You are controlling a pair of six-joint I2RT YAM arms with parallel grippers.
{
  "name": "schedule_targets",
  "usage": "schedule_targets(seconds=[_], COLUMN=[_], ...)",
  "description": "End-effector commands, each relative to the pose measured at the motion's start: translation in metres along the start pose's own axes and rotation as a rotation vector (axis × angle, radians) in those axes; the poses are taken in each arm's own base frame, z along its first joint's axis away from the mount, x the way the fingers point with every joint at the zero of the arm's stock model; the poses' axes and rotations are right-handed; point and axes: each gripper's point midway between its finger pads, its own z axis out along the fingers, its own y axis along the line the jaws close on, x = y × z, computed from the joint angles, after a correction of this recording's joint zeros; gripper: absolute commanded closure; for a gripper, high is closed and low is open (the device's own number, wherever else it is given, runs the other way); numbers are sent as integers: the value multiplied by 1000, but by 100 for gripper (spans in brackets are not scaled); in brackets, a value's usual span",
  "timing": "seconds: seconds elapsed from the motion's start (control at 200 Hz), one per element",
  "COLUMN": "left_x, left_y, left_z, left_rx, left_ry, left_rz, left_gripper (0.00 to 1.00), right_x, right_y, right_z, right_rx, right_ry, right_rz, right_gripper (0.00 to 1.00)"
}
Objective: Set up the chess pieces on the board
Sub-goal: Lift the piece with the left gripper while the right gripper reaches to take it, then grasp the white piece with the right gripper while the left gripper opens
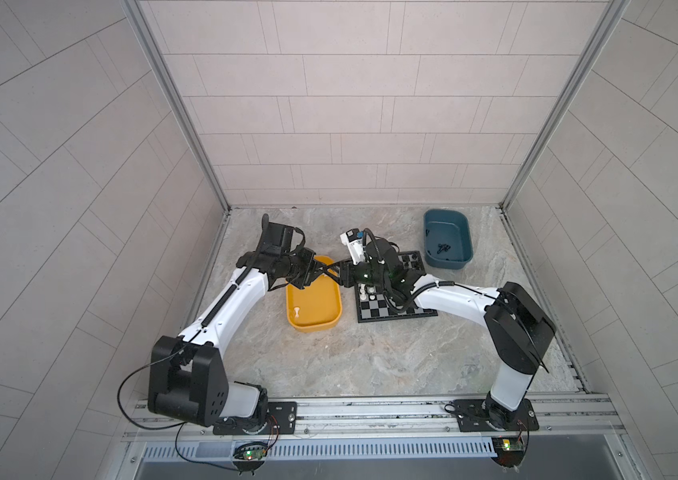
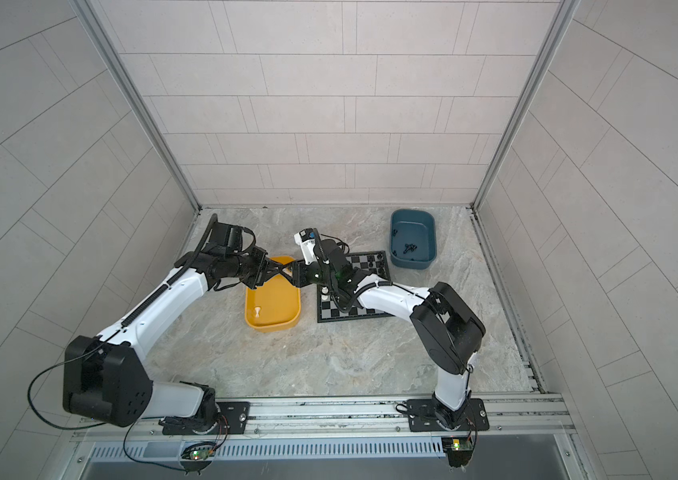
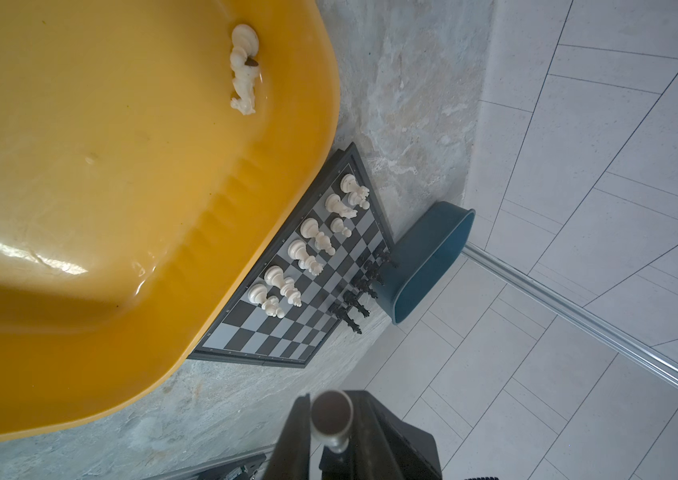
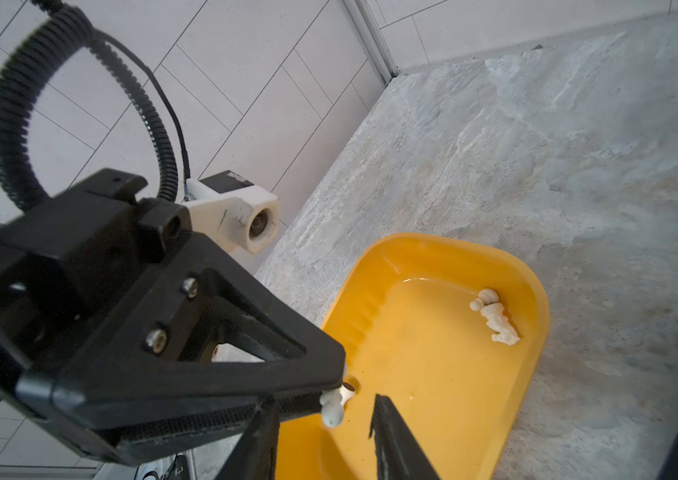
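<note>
Only partly is the board filled; a pawn is pinched by the left gripper, the right gripper held parted around it; white pieces are left below.

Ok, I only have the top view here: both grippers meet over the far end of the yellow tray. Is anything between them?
Observer: Yes. The right wrist view shows the left gripper pinching a white pawn at its tip.
Operator: Has the right one taken it?
Observer: Not yet. The fingers of the right gripper stand apart, one on each side of the pawn, above the yellow tray.
</note>
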Motion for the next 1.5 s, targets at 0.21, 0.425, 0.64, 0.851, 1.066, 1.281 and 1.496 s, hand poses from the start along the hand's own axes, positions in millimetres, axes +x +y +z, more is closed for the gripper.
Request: schedule_targets(seconds=[0.21, 0.425, 0.64, 0.851, 1.066, 1.281, 1.496], left_x=[10, 12, 1, -23, -14, -10, -30], left_y=[2, 7, -12, -26, -10, 20, 56], left_z=[-10, -10, -20, -43, -47, -62, -54], left_rx=[9, -2, 18, -24, -111, -155, -291], left_ry=[19, 25, -29, -114, -23, -78, -153], left_rz=[8, 4, 107, 375, 670, 852, 879], left_gripper=[87, 86, 46, 0, 1, 1, 1], right_x=[-8, -13, -24, -15, 57, 91, 105], right_y=[6, 9, 17, 10, -36, -52, -64], right_z=[10, 9, -13, -75, -164, -211, -160], right_rx=[-37, -48, -32, 79, 464, 689, 710], right_ry=[-23, -42, -59, 23, 388, 637, 781], right_rz=[14, 3, -15, -47, -126, -219, -220], right_gripper=[75, 94, 100, 100, 100, 100, 100])
